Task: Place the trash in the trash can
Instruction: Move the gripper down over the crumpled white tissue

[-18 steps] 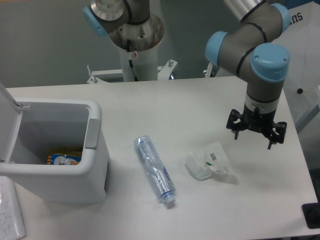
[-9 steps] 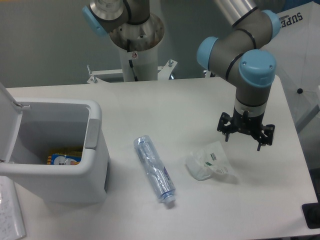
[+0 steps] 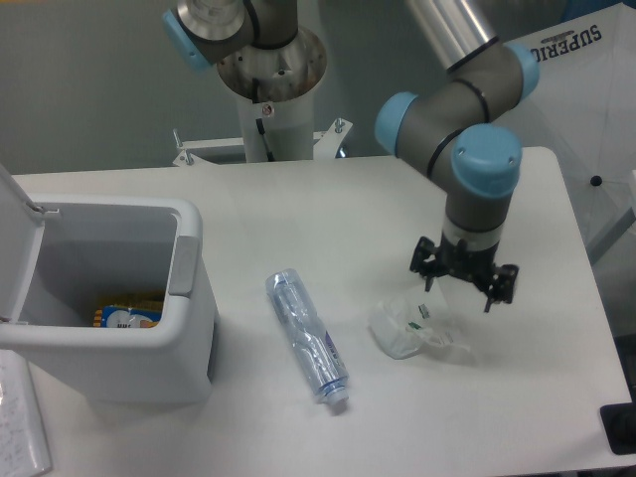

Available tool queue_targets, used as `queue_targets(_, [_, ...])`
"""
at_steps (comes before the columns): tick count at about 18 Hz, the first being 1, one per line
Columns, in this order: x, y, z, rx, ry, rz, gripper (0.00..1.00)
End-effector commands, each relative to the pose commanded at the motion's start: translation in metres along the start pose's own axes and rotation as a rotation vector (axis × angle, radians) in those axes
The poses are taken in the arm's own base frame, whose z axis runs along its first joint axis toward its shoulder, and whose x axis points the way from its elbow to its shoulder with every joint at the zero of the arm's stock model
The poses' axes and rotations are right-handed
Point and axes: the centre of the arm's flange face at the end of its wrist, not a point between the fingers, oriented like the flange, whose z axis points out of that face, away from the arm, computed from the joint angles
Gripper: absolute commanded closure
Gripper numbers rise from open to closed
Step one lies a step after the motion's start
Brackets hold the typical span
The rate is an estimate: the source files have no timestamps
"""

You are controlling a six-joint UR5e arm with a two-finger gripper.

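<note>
Moved: across the last 3 frames my gripper [image 3: 463, 285] has travelled left and down over the table [image 3: 328, 214], ending just above the far right edge of the crumpled wrapper [image 3: 412, 327].
Wrapper: clear plastic with a green-white label, lying on the table right of centre, untouched as far as I can see.
Bottle: the clear plastic bottle [image 3: 305, 334] lies flat and diagonal left of the wrapper, white cap toward the camera, unmoved.
My gripper: fingers spread open and pointing down, holding nothing.
Meaning: I judge I am lining up on the wrapper as the 1st of 2 pieces; the descent and the closing are not yet done.
Trash can: the light grey bin [image 3: 189, 298] stands at the left, well apart from both pieces, lid flipped up, with something yellow and blue already at the bottom.
Progress: neither of the 2 pieces is in the bin yet.
</note>
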Motion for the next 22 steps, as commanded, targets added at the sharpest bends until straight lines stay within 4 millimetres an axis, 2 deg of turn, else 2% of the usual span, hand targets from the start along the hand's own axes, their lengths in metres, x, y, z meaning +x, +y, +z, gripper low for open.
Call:
queue_targets(3, [0.007,-0.003,0.010,-0.007,0.017,-0.028,0.00])
queue_targets(6, [0.015,-0.013,0.029,-0.020,0.045,-0.068,0.00])
queue_targets(8, [0.014,-0.015,0.033,-0.022,0.049,-0.090,0.00])
queue_targets(15, [0.032,-0.029,0.044,-0.041,0.064,-0.141,0.00])
queue_targets(22, [0.032,-0.031,0.062,-0.071,0.068,-0.156,0.00])
